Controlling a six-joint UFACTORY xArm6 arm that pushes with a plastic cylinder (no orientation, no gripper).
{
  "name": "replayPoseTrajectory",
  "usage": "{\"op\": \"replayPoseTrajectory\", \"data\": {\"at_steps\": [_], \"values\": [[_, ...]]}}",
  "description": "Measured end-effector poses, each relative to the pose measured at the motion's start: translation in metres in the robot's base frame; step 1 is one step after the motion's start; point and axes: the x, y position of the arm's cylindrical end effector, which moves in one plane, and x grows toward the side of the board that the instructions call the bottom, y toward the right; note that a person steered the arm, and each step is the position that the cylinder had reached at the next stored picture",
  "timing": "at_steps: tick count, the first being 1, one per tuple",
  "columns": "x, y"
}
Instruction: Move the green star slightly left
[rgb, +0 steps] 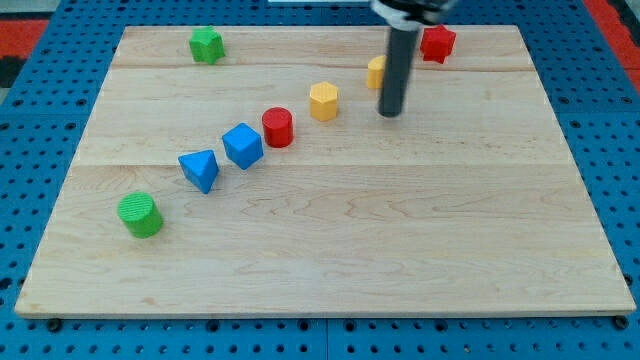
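Note:
The green star (206, 45) sits near the view's top left of the wooden board (330, 250). My tip (390, 113) is far to its right, near the board's upper middle, just below and in front of a yellow block (376, 71) that the rod partly hides. The tip touches no block that I can see.
A red block (437, 43) lies at the top right. A diagonal line runs down to the left: yellow hexagon (323, 101), red cylinder (277, 127), blue cube (242, 145), blue triangular block (200, 170), green cylinder (139, 215). A blue pegboard (610, 150) surrounds the board.

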Motion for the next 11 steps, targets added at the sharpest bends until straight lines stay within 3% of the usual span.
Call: {"op": "replayPoseTrajectory", "data": {"at_steps": [1,2,3,5,6,7,8,9,10,11], "values": [[-0.021,0.058],[-0.05,0.068],[-0.105,0.033],[-0.133,-0.176],[-0.14,-0.201],[-0.137,-0.275],[-0.101,-0.318],[-0.111,-0.3],[-0.153,-0.295],[-0.114,-0.274]]}}
